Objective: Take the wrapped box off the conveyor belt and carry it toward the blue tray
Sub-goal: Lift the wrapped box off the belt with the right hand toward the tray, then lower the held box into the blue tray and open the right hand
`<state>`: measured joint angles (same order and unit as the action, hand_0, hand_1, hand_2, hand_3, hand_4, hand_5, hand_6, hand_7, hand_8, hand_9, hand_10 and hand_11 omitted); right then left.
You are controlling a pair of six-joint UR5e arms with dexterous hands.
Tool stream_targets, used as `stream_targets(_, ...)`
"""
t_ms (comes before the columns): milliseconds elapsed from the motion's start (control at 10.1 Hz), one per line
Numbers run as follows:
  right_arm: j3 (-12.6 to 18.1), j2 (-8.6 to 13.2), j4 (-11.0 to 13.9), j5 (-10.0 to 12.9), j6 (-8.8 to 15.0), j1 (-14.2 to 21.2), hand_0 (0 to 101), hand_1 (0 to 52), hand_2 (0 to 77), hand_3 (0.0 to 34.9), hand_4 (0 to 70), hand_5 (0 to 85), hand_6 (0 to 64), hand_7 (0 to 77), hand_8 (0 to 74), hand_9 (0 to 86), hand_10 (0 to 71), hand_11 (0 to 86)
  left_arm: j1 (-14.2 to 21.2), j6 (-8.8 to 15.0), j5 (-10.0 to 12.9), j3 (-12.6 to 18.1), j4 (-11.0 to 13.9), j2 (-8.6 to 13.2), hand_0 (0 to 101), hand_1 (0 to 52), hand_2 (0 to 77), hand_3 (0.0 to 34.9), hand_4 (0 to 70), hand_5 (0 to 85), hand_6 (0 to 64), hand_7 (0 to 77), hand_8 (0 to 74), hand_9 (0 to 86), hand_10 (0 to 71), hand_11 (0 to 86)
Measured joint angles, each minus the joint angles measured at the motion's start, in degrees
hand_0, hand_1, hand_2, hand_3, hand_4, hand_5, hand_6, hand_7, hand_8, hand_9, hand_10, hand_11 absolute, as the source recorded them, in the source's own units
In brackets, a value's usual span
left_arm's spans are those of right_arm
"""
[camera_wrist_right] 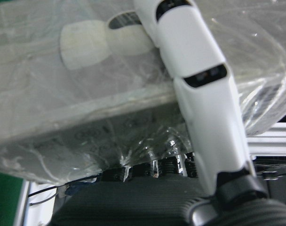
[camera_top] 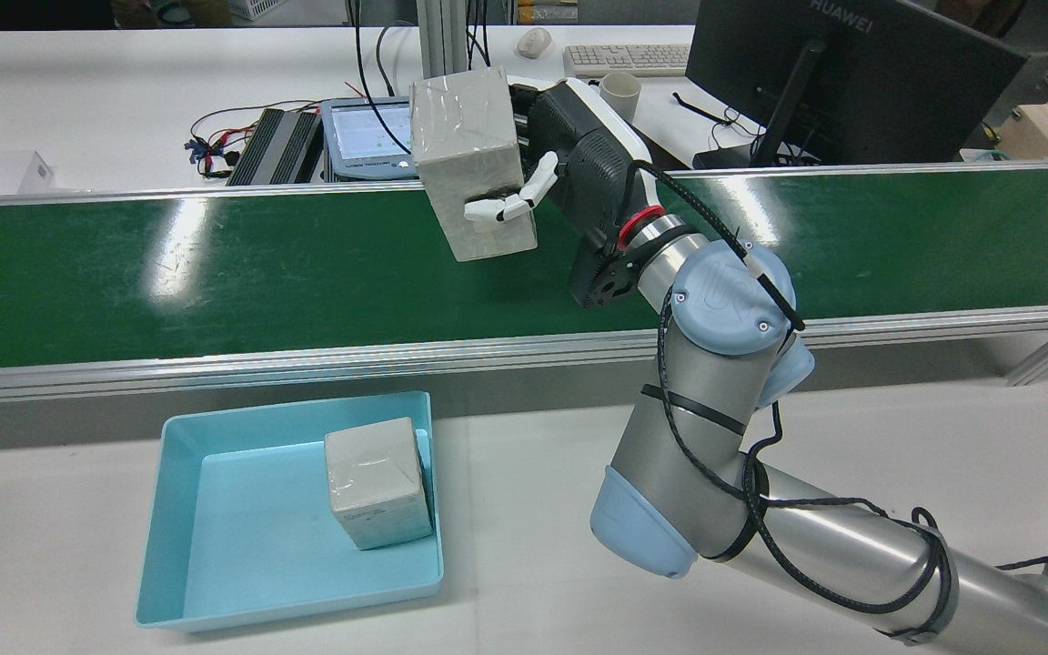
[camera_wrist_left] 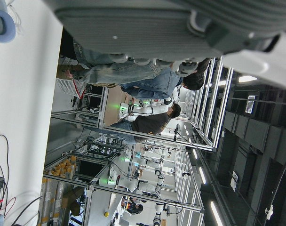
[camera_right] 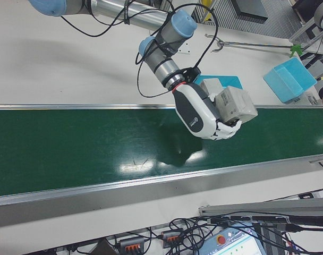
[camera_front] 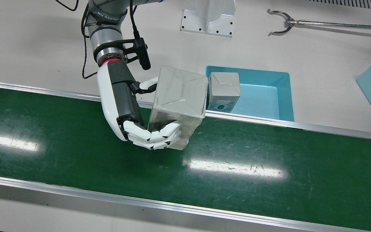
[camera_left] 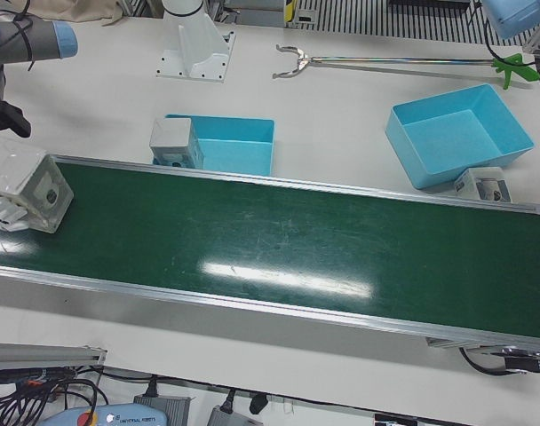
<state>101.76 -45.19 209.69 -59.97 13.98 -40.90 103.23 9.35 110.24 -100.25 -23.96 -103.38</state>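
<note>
My right hand [camera_front: 130, 109] is shut on the wrapped box [camera_front: 177, 96], a grey carton in clear film. Its fingers [camera_front: 153, 137] curl around the near face, and another fingertip presses the far side. The box hangs tilted above the green conveyor belt [camera_front: 237, 161], near its edge on the tray side. The rear view shows the box [camera_top: 469, 136] well above the belt, with the hand [camera_top: 579, 146] to its right. The blue tray [camera_front: 282, 96] lies just beyond the belt rail. Only a blurred grey part of my left hand [camera_wrist_left: 147, 28] shows, at the top of the left hand view.
A smaller wrapped box [camera_top: 377, 482] stands inside the blue tray [camera_top: 251, 528], against its wall nearest my right arm. A second blue tray [camera_left: 456, 133] and a small packet [camera_left: 488, 185] sit further along the belt. A long reacher tool [camera_front: 301, 23] lies on the table.
</note>
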Motion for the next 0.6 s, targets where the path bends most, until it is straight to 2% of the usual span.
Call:
stream_targets(99,1.54,0.10,0.63,0.65,0.76,2.25,56,3.3,35.5,0.0,40.9,37.1,34.9,44.2,47.5,39.3,39.8,37.1,0.00,0.00,0.00,0.00,0.00,0.00,0,0.0,1.1,0.0,0.5,1.1,0.5,0.5,0.5,0.0,0.5,0.0)
stream_targets(199,2.52,0.30,0.93,1.79,2.02,5.23,52,3.3,35.5,0.0,40.9,37.1,34.9,44.2,47.5,39.3,43.6,37.6,0.00,0.00,0.00,0.00,0.00,0.00,0,0.0,1.1,0.0,0.5,1.1,0.5,0.5,0.5,0.0,0.5,0.0)
stream_targets(397,3.23,2.01,0.91,5.87,6.22,12.02,52,3.3,35.5,0.0,40.9,37.1,34.9,44.2,47.5,39.3,43.6,37.6,0.00,0.00,0.00,0.00,0.00,0.00,0,0.0,1.1,0.0,0.0,1.1,0.5,0.5,0.5,0.0,0.0,0.0)
stream_targets(496,2.77,3.32,0.67,7.84,8.47,14.42,54,3.3,35.5,0.0,40.9,37.1,34.9,44.2,58.4,35.5,46.4,38.2,0.00,0.00,0.00,0.00,0.00,0.00,0,0.0,1.1,0.0,0.0,1.1,0.0,0.5,0.5,0.0,0.5,0.5)
stream_targets(596,1.55,4.92,0.03,9.40,10.47,16.33,54,0.5,38.2,0.0,52.4,34.4,45.8,40.9,58.9,35.5,46.4,38.2,0.00,0.00,0.00,0.00,0.00,0.00,0,0.0,0.5,0.0,0.5,1.1,0.0,0.5,0.5,0.5,0.0,0.5)
